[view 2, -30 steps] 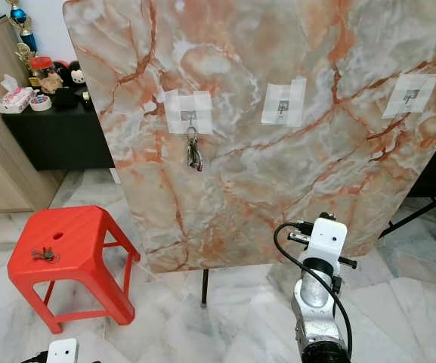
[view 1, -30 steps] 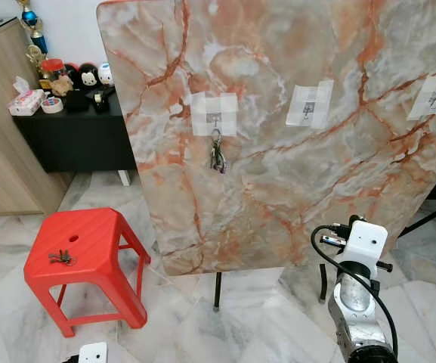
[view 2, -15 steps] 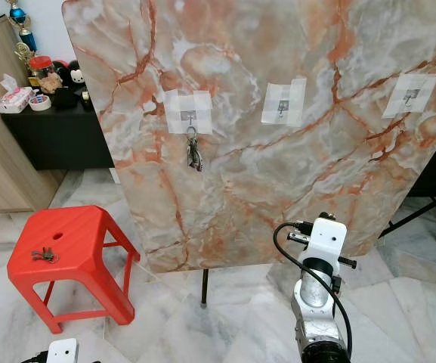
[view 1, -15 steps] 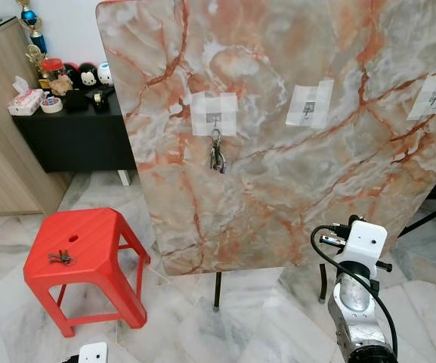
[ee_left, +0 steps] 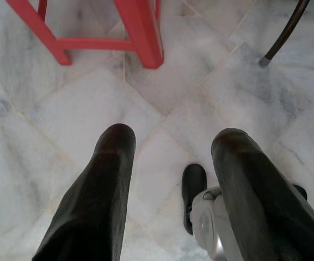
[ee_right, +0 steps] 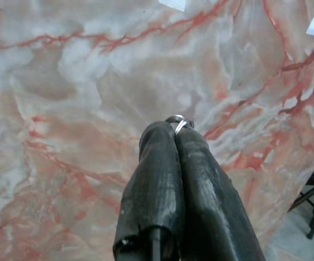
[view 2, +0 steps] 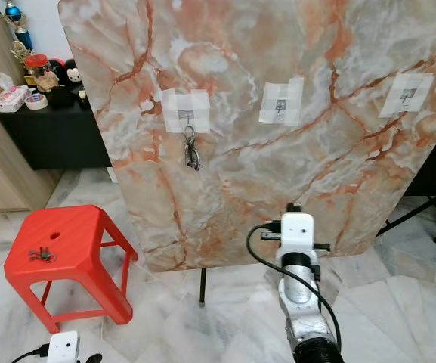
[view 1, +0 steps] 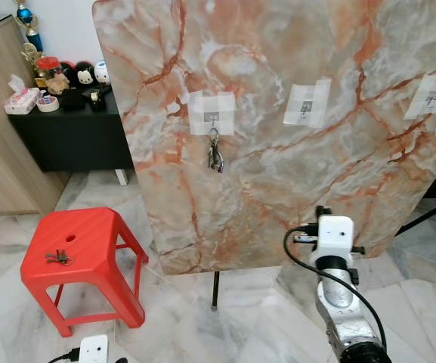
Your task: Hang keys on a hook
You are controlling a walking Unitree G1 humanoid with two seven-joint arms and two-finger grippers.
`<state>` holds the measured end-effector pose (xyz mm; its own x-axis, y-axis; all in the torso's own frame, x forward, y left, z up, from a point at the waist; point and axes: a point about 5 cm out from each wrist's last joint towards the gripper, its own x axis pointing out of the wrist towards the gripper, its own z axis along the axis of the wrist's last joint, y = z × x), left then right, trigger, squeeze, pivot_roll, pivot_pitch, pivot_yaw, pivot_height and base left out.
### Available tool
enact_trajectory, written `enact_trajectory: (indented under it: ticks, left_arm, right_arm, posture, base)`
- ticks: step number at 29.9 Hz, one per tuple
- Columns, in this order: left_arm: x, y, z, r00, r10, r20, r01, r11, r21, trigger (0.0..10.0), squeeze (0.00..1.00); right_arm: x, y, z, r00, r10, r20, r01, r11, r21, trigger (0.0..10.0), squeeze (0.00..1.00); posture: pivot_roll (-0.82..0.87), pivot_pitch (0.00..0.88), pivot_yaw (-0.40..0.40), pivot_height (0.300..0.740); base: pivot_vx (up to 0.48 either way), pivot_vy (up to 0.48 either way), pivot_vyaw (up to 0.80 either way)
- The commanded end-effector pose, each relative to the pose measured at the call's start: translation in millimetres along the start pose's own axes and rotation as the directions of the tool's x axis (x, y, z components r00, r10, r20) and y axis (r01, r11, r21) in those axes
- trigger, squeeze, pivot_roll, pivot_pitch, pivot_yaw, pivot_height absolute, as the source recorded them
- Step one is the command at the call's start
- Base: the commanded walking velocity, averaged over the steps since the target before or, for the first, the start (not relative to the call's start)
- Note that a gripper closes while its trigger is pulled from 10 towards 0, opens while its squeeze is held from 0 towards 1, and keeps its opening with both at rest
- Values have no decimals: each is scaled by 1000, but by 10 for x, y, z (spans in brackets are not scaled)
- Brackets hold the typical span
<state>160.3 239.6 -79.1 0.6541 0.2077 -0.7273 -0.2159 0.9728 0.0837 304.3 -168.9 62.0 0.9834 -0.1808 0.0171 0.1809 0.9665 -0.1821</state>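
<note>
Right tool [ee_right: 177,130] shifted leftward, clamped on key ring [ee_right: 179,123]; keys themselves hidden.

- Only a sliver of a metal ring [ee_right: 179,123] is seen between the right gripper's [ee_right: 174,133] pressed fingertips; the rest is hidden.
- The marble board [view 1: 293,189] is cut off by the top edge.
- The bunch on the red stool [view 1: 89,234] is too small to be made out.

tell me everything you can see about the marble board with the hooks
The marble board is a big upright panel with a pink, grey and rust-veined marble look and rounded corners, standing on thin dark legs over the pale floor. Three small hooks are fixed under white tape patches: left hook carries a hanging key bunch; middle hook and right hook are bare. The right hand points at its face.
</note>
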Motion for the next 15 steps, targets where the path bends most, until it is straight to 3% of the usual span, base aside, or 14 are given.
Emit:
enact_trajectory:
  ticks: [1,9,15]
  left_arm:
    - [-19,47,-60,999,19,-26,-19,1000,-3,10000,0]
    - [-21,41,-72,999,19,-33,-20,1000,-4,10000,0]
    - [-17,53,-64,999,20,-36,-20,1000,-2,10000,0]
  right_arm:
    - [34,-76,12,1000,-28,-5,28,1000,5,10000,0]
    - [27,-140,-37,998,-54,-38,54,998,11,10000,0]
    - [44,-96,22,1000,-16,-3,16,999,-31,10000,0]
  posture:
    - [19,0,-37,736]
    - [20,0,-35,736]
    - [19,0,-34,736]
  base:
    - [0,0,0]
    - [0,0,0]
    - [0,0,0]
